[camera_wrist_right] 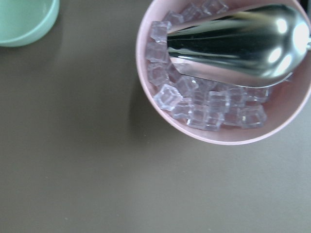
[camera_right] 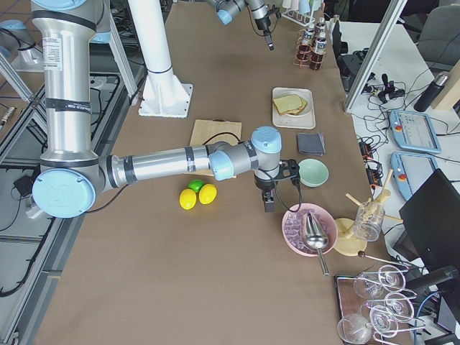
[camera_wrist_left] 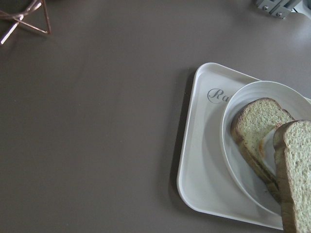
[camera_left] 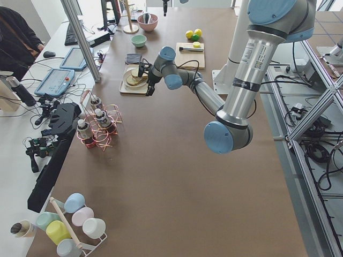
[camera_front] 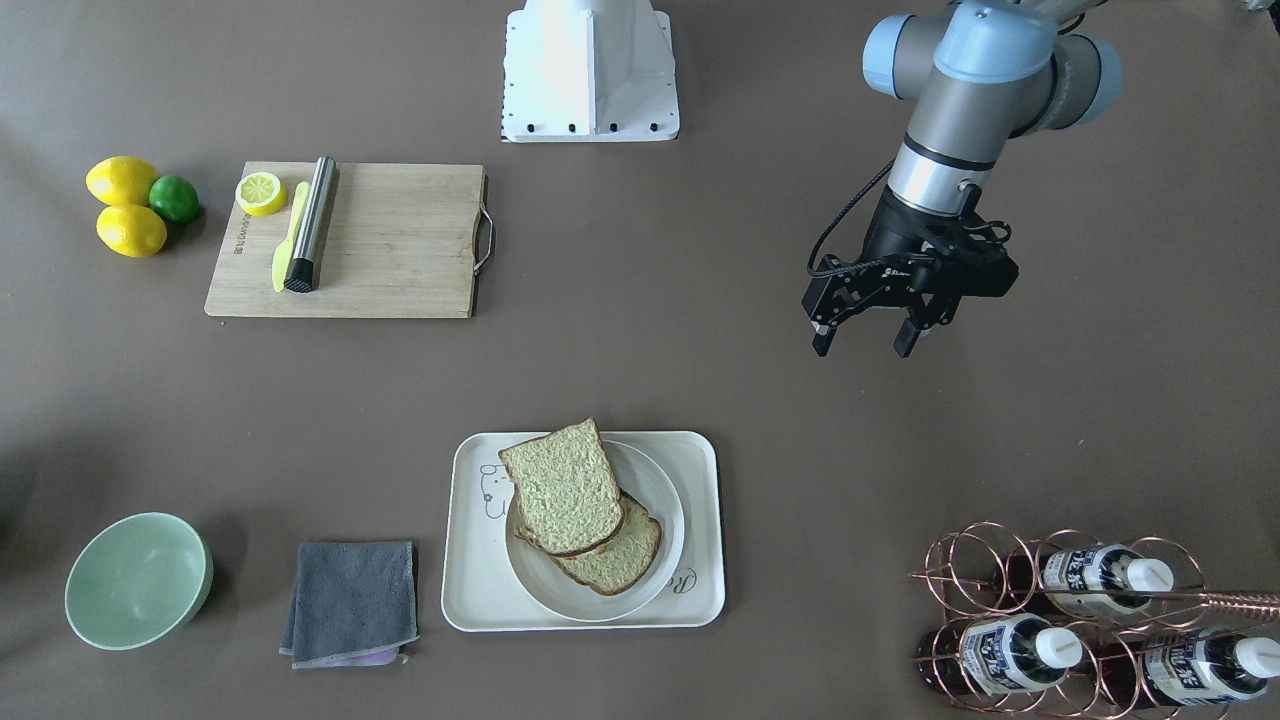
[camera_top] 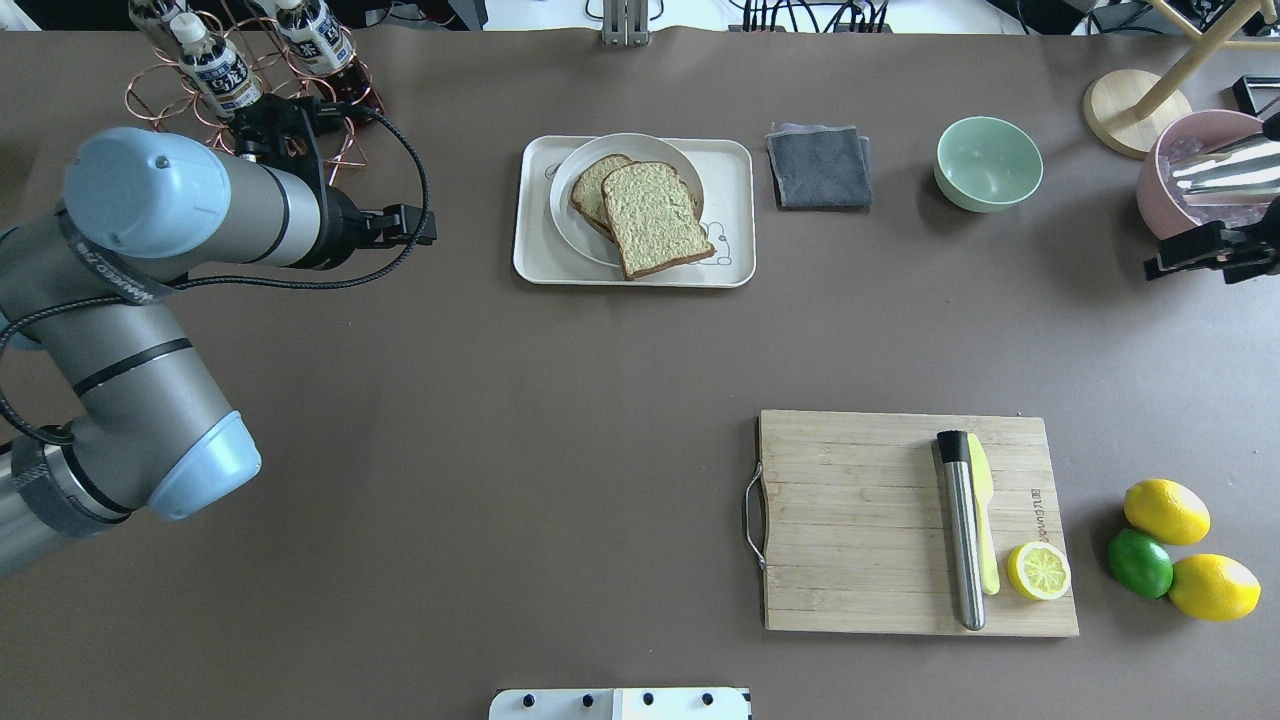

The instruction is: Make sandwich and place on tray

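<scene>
Jaws of the left gripper (camera_front: 863, 338) stand wide apart and empty above bare tabletop (camera_front: 640, 360), well apart from the sandwich (camera_front: 575, 500). The sandwich lies on a round plate (camera_front: 665, 490) set on the tray (camera_front: 700, 600), top slice skewed. The right gripper (camera_right: 268, 203) hangs near a pink bowl (camera_right: 285, 228); its jaws stand wide open.
</scene>
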Controlling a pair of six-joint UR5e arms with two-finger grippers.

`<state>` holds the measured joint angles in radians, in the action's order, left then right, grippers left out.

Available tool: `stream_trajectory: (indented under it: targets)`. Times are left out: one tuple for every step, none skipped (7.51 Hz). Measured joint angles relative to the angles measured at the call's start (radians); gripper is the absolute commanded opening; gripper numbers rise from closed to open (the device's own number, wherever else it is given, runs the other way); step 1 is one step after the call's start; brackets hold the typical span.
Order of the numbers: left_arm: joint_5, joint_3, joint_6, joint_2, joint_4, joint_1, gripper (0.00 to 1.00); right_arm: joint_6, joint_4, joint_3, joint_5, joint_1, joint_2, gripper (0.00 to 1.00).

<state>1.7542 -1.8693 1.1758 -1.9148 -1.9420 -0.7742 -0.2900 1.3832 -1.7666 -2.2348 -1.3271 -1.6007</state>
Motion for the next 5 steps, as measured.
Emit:
stream_trajectory:
  targets:
    - [0.022,-0.015,-0.013,0.041,-0.003,-0.012,0.98,0.149,0.086,0.011,0.012,-0.064,0.000,0.99]
    - [0.101,-0.020,-0.094,0.082,-0.001,-0.052,0.98,0.240,0.137,0.020,0.022,-0.101,-0.009,0.99]
    - [0.219,-0.016,-0.225,0.132,0.001,-0.120,0.98,0.312,0.167,0.034,0.025,-0.127,-0.020,0.99]
    - [0.314,-0.008,-0.347,0.179,0.002,-0.206,0.98,0.390,0.180,0.067,0.022,-0.156,-0.027,0.99]
    - [0.373,0.001,-0.467,0.229,0.003,-0.290,0.98,0.463,0.186,0.111,0.006,-0.185,-0.029,0.99]
